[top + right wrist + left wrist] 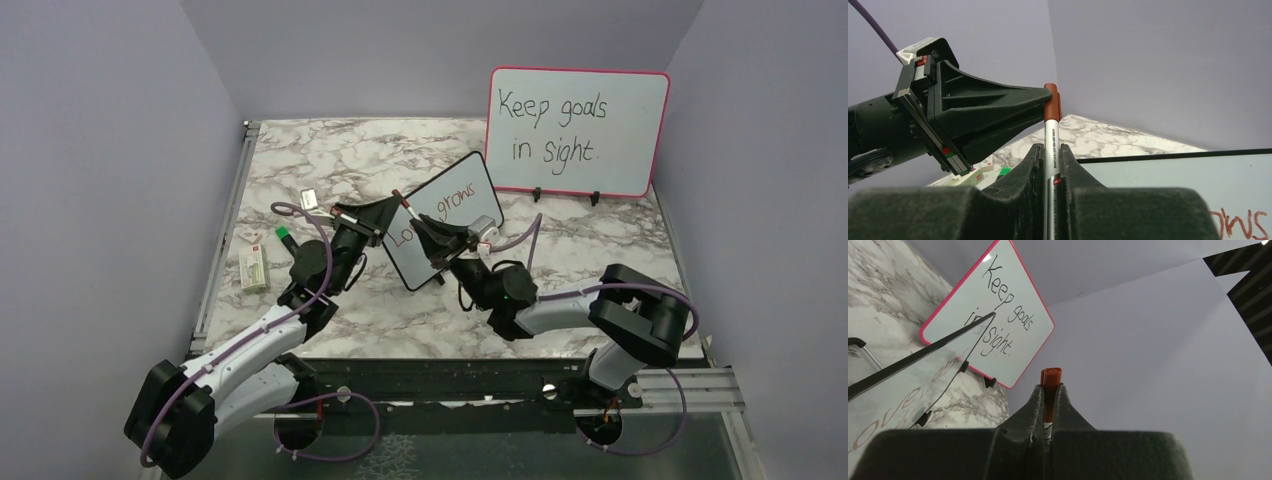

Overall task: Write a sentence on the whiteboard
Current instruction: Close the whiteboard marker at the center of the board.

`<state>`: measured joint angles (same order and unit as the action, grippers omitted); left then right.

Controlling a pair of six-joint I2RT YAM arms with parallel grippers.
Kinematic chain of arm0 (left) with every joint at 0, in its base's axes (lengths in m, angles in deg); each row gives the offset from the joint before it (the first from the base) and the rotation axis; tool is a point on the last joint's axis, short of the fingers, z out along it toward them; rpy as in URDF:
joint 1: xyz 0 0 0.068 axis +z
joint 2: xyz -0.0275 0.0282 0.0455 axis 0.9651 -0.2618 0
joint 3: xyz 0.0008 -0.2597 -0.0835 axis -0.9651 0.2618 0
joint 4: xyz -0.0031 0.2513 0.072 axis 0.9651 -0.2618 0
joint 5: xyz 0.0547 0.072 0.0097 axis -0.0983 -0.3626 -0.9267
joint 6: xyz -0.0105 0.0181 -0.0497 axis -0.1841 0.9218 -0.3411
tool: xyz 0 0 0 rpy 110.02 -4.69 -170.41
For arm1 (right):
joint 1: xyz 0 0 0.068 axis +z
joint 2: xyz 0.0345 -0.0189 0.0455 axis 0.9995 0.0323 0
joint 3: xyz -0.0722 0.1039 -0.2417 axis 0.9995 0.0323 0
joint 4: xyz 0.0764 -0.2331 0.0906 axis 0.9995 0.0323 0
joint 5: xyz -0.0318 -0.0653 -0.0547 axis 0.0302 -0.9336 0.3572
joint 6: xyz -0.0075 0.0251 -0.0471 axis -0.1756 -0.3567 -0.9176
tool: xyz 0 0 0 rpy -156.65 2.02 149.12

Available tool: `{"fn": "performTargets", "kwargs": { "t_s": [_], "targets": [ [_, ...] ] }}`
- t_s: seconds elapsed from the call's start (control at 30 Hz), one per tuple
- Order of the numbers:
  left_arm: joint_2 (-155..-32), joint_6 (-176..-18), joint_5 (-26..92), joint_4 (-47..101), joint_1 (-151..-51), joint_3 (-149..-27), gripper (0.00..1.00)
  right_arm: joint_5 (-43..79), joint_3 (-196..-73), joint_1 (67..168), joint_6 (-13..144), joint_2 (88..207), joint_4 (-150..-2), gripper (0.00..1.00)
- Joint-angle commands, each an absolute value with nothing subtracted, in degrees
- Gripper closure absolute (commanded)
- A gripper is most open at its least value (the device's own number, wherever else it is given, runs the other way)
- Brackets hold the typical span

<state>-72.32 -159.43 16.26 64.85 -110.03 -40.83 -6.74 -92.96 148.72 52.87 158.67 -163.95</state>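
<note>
Surface (330, 160) is marbled, with lilac walls (120, 150) on three sides. Pink-framed board (578, 130) stands at the far right and reads "Keep goals in sight" in black.

Your whiteboard (462, 183) stands mid-surface, near and left of the pink one and apart from it. It is tilted back and turned at an angle. The sentence (452, 200) on it is reddish-brown. You can read "Love grows"; anything more is hidden behind the right end effector (1051, 148).

That one and the left end effector (1050, 387) meet in front of the whiteboard's left half. The left is clamped on the cap (1051, 375). The right is clamped on the silver barrel of the marker (1051, 170), just below the cap. The cap sits on the barrel end with no gap showing. In the top view the marker slants far-left, with the cap end away from the right end effector.

Small white box (253, 268) and a green-tipped bit (284, 237) lie near the left edge, well apart from the whiteboard. You can't identify them at this size.
</note>
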Motion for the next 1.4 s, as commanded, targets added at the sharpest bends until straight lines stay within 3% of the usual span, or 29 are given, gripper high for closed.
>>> {"fn": "performTargets", "kwargs": {
  "t_s": [0.0, 0.53, 0.83, 1.23, 1.37],
  "targets": [
    [-72.8, -162.69, 28.33, 68.84, -115.02, -38.96, 1.0, -9.41, -94.93, 146.74, 58.51, 159.79, -174.21, 1.0],
    [-72.22, -160.74, 22.32, 72.98, -115.74, -36.2, 1.0, -5.7, -90.71, 144.97, 66.02, 153.3, -163.83, 1.0],
    [-65.13, -152.63, 14.61, 64.55, -115.69, -35.08, 0.48, -11.12, -86.95, 144.93, 62.49, 142.07, -143.46, 1.0],
    [-52.73, -126.57, 4.98, 37.5, -115.69, -42.91, 0.02, -29.53, -84.84, 144.1, 66.93, 126.52, -107.24, 0.99],
    [-48.59, -116.25, 1.02, 25.99, -115.69, -47.06, 0.01, -35.84, -83.09, 143.96, 73.77, 122.81, -96.36, 1.0]
  ]
}}
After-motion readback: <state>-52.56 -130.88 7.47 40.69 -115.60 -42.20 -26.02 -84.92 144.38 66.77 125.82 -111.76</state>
